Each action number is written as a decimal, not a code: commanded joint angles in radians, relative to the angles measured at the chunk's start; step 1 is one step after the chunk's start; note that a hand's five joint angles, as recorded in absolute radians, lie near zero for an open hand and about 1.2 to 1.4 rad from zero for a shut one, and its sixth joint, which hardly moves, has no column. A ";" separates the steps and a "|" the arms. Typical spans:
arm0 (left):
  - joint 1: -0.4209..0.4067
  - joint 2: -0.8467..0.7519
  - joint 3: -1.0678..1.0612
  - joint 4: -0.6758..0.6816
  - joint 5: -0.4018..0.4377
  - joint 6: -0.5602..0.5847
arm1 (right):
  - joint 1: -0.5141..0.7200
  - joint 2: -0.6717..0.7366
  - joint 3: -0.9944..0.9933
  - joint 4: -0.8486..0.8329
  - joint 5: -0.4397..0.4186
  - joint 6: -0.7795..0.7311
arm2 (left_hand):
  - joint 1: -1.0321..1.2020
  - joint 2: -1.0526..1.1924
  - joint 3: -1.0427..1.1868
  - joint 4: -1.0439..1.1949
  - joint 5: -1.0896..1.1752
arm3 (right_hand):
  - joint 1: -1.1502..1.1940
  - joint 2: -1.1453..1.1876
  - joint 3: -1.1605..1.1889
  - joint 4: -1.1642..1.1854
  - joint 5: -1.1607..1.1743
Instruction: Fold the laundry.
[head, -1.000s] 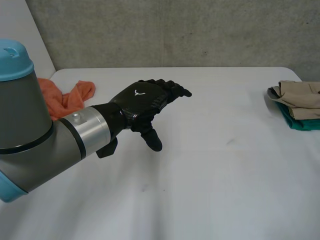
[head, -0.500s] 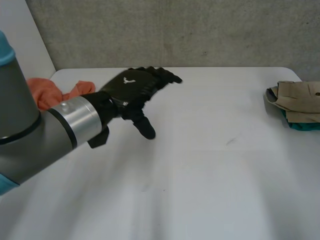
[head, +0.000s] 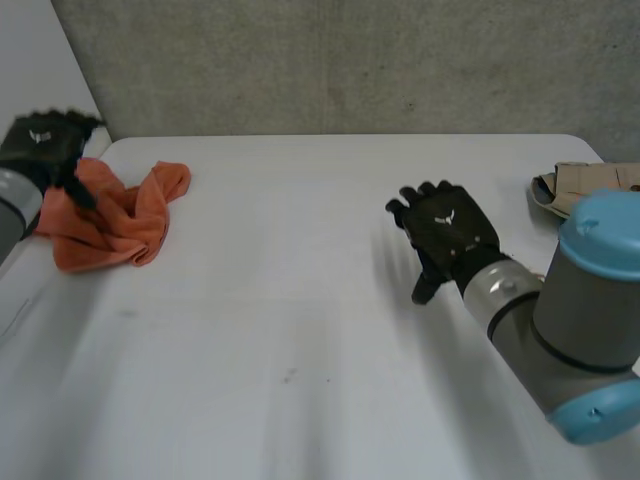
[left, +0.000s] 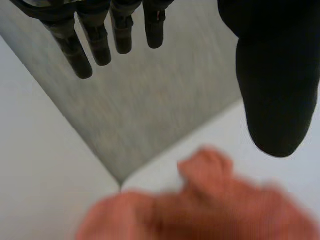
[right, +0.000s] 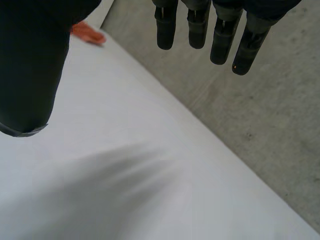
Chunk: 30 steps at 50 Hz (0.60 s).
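Note:
A crumpled orange cloth lies at the far left corner of the white table. My left hand hovers over the cloth's left end, fingers straight and apart, holding nothing. Seen from the left wrist, the orange cloth lies below the open left hand. My right hand floats above the table right of centre, open and empty. Its straight fingers and thumb show in the right wrist view, with a bit of the orange cloth far off.
A stack of folded clothes, beige on top of green, sits at the table's right edge behind my right arm. A grey concrete wall runs behind the table.
My left hand swung from the table's middle out to the far left, over the orange cloth. My right arm and hand came into view at the right.

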 joint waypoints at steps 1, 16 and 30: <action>0.075 -0.245 0.132 -0.019 0.083 0.281 | -0.014 -0.007 0.112 -0.048 -0.021 -0.043 | -0.015 -0.030 -0.039 -0.031 -0.046 | -0.033 -0.049 -0.043 -0.065 -0.071; 0.090 -0.501 0.362 -0.014 0.104 0.300 | -0.036 -0.004 0.155 -0.054 -0.046 -0.043 | 0.106 0.091 0.082 0.090 0.074 | -0.033 -0.049 -0.043 -0.065 -0.071; -0.034 -0.357 0.266 0.087 -0.014 0.169 | -0.051 -0.002 0.158 -0.074 -0.047 -0.043 | 1.207 1.192 1.183 1.190 1.175 | -0.033 -0.049 -0.043 -0.065 -0.071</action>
